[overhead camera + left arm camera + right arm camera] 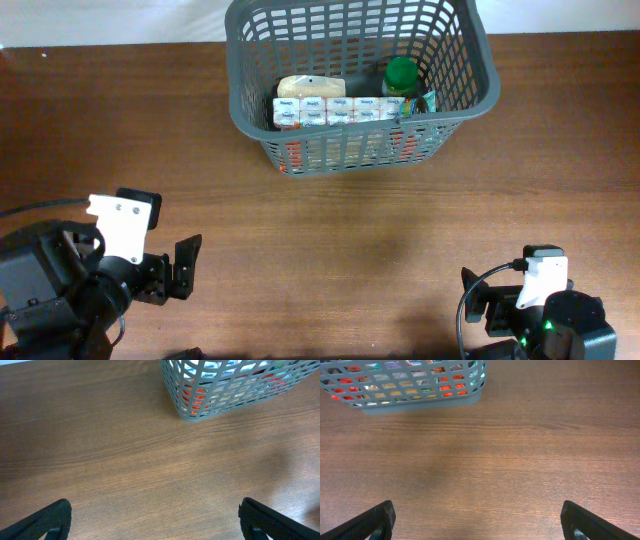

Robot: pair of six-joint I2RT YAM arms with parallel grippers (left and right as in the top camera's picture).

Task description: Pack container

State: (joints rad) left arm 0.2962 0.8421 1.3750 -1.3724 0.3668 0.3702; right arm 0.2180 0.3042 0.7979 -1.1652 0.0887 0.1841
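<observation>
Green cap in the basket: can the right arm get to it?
Probably yes. The basket is open on top, the green cap shows uncovered, and only bare table lies before the open right gripper.

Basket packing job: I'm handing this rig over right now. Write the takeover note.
Left gripper: open, empty, at the near side of the table, well short of the basket.
Right gripper: open, empty, also at the near side.
The basket, at the far side, holds a row of white cartons, a green-capped bottle and a beige packet.
Done: those items packed.
Left: no item to pick shows here; check before ending.
</observation>
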